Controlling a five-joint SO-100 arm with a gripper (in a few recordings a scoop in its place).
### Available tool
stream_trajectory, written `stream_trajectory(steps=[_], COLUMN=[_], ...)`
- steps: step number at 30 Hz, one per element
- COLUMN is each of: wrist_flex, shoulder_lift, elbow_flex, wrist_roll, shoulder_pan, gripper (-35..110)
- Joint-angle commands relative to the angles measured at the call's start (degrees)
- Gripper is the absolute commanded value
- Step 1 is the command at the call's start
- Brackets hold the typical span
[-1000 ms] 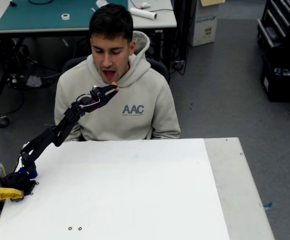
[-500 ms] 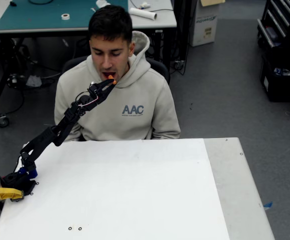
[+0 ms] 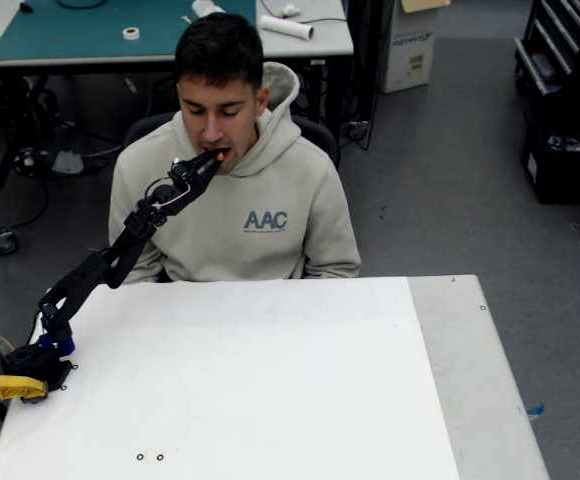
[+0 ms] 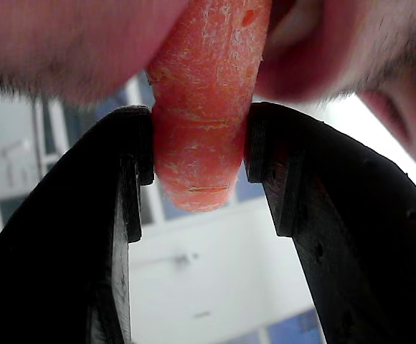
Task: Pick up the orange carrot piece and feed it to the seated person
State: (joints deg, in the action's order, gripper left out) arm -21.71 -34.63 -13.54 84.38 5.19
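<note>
Wrist view, top centre of frame: the gripper (image 4: 199,154) jaws pinch the orange carrot piece (image 4: 204,100) by its lower end, leaving its top free between the seated person (image 3: 232,200)'s lips.

One seated person (image 3: 232,190); one orange carrot piece (image 4: 206,107); one black robot arm (image 3: 110,265) with one hand (image 3: 213,158); one white tabletop (image 3: 270,400); one yellow clamp handle (image 3: 5,387); one tape roll (image 3: 130,33).
</note>
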Motion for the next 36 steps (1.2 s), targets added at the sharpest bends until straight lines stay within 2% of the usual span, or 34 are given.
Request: stream_trajectory(steps=[1, 9, 17, 19, 27, 34, 36], wrist_flex=[1.23, 1.23, 1.23, 1.14, 0.44, 0.35, 0.35], shoulder_lift=[-2.72, -2.99, -3.60, -3.60, -2.99, -3.78, -5.45], elbow_flex=[-5.01, -5.19, -5.27, -5.27, -4.83, -1.67, 1.49], wrist_roll=[0.88, 1.05, 1.14, 1.14, 0.35, 0.18, 0.09], shoulder_pan=[0.70, 1.14, 1.49, 1.85, 11.95, 20.65, 22.68], gripper=[-2, 0, 23, 25, 18, -3, -3])
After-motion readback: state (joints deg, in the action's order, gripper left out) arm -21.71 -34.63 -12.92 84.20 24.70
